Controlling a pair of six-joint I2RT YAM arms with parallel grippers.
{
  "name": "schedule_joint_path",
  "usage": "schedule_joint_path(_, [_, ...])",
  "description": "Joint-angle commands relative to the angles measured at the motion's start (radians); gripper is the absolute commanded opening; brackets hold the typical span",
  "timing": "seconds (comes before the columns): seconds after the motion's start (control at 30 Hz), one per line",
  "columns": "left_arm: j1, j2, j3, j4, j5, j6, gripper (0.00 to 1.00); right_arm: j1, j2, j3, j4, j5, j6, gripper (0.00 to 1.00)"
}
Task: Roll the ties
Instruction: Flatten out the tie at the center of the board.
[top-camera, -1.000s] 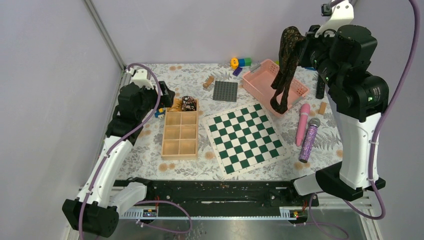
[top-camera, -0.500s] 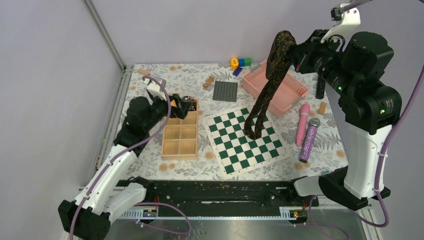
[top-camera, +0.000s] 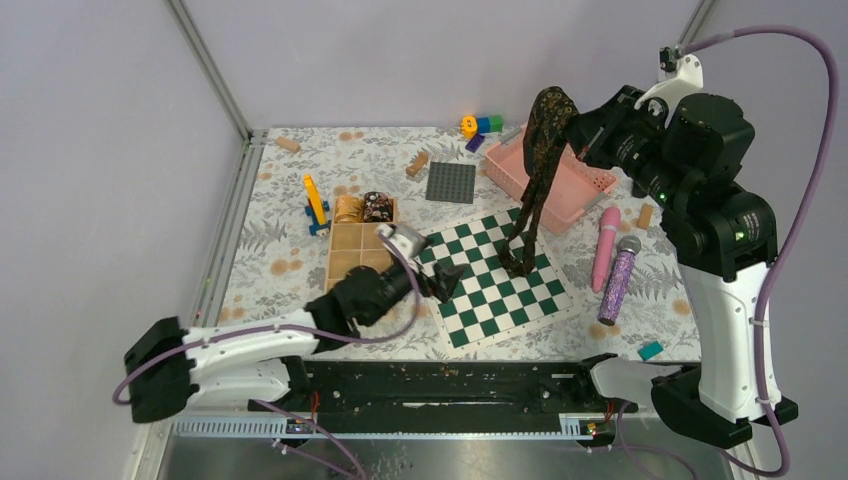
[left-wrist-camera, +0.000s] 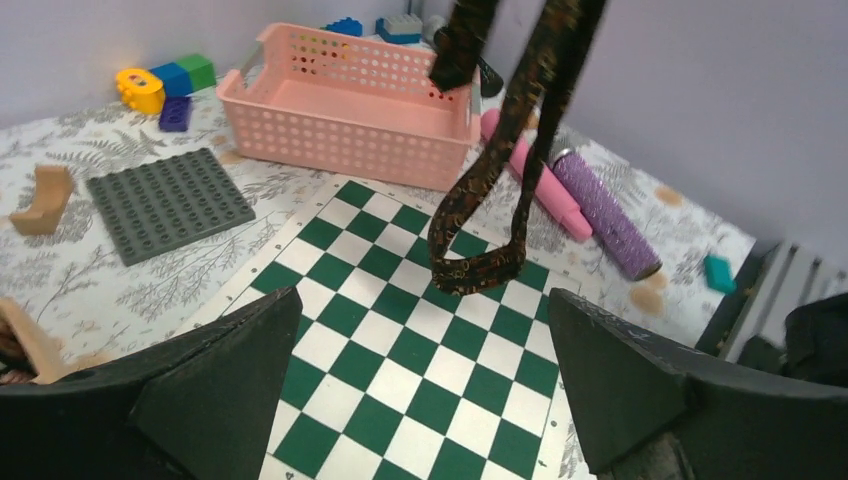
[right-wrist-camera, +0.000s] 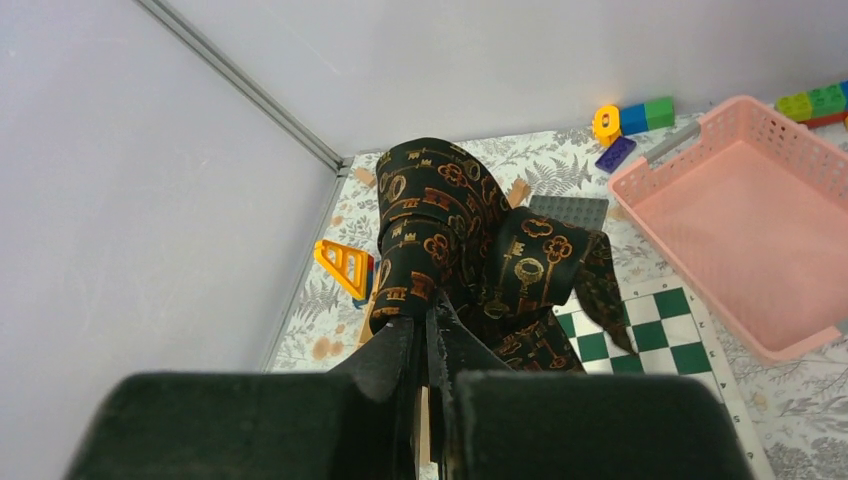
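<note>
The tie (top-camera: 541, 150) is clamped at its fold between the closed fingers (right-wrist-camera: 392, 365) of the right gripper (top-camera: 572, 122), high over the table. Its loop hangs in the air, well above the chessboard (top-camera: 500, 300). The left gripper (top-camera: 443, 280) is spread wide, well above the board's left edge, with the loop ahead of its fingers and apart from them.

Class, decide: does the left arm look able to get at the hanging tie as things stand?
Probably yes: the left gripper is open and faces the tie dangling over the chessboard, with nothing between them.
</note>
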Motion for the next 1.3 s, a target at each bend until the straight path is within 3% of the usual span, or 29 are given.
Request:
schedule_joint_path(0.0, [-0.134, 0.151, 0.088, 0.242, -0.207, 0.278, 0.99, 0.007, -0.033, -0.044, 0.086, 0.023, 0.069, 0.0])
schedule_joint_path(0.3, [-0.179, 0.39, 0.286, 0.357, -0.173, 0.434, 0.99, 0.008, -0.076, -0.144, 0.071, 0.013, 0.076, 0.0])
schedule_joint_path(0.6, [-0.178, 0.498, 0.397, 0.365, -0.023, 0.4, 0.99, 0.011, -0.101, -0.192, 0.071, -0.004, 0.085, 0.0])
schedule_joint_path(0.87, [-0.178, 0.577, 0.451, 0.351, -0.008, 0.385, 0.99, 0.012, -0.116, -0.196, 0.067, -0.014, 0.087, 0.0])
schedule_joint_path(1.27, [-0.151, 0.678, 0.512, 0.363, -0.033, 0.321, 0.81, 0.013, -0.142, -0.215, 0.067, -0.032, 0.101, 0.0])
